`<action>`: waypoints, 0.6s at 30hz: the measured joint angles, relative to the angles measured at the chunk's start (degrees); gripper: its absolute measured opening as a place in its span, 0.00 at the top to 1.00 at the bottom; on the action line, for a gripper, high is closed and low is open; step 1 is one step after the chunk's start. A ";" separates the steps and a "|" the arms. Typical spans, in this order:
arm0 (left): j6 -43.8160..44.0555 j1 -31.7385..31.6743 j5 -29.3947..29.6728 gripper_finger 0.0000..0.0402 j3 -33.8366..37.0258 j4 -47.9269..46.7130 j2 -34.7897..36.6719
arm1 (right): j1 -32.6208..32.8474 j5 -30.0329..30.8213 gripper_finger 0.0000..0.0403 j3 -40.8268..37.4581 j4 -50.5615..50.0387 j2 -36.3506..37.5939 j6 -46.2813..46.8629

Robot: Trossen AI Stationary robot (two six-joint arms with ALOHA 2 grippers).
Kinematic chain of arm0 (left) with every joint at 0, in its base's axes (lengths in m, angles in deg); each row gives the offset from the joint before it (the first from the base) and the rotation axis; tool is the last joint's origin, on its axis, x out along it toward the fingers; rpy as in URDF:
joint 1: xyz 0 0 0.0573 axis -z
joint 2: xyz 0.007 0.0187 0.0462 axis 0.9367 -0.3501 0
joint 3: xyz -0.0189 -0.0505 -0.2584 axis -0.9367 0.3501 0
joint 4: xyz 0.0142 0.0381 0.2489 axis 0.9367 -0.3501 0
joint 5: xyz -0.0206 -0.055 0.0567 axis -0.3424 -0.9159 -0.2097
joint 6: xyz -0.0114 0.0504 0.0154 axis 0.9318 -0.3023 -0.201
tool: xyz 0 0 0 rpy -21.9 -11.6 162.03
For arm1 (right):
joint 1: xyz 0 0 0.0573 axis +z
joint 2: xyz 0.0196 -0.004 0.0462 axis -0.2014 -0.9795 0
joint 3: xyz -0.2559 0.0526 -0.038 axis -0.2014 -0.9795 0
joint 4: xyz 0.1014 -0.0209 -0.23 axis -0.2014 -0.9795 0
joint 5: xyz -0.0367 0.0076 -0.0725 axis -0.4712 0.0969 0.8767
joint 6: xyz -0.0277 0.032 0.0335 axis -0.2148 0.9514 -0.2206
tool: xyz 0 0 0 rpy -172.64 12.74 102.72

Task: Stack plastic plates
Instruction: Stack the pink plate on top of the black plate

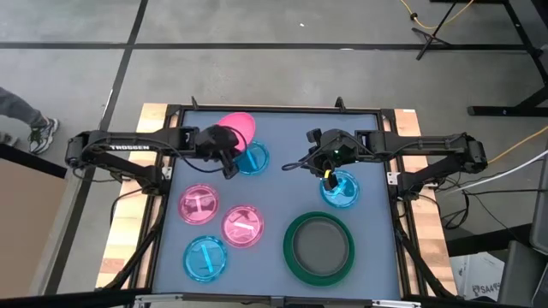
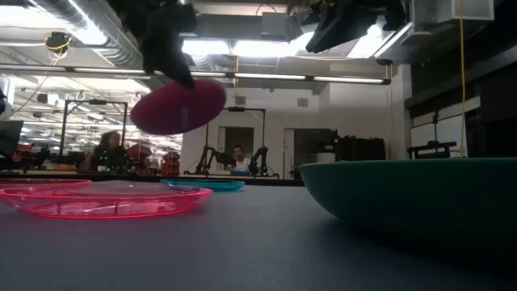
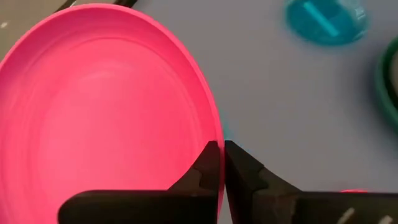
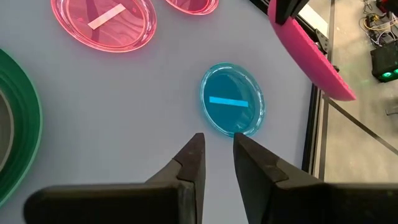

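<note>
— Plates first: where's the opaque pink plate (image 1: 238, 125)?

— I have it lifted off the table, tilted, at about eleven o'clock of the mat. My left gripper (image 1: 228, 162) is pinched tight on its rim; the left wrist view shows both fingers (image 3: 210, 163) clamped on the edge.

— And the right gripper (image 1: 328, 175)?

— It hovers at about two o'clock above a small blue plate (image 1: 340, 189), fingers slightly parted with nothing between them.

— The rest?

— I see the green plate (image 1: 318, 248) at five o'clock with the dark grey plate (image 1: 323, 243) nested inside. Two translucent pink plates (image 1: 199, 205) sit at eight, one blue plate (image 1: 205, 257) at seven, another blue plate (image 1: 253, 159) beside the left gripper.
</note>
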 joint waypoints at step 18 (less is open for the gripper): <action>0.04 10.60 0.69 1.00 -3.49 3.33 -2.65 | -0.02 0.00 0.82 3.63 -5.53 0.22 0.00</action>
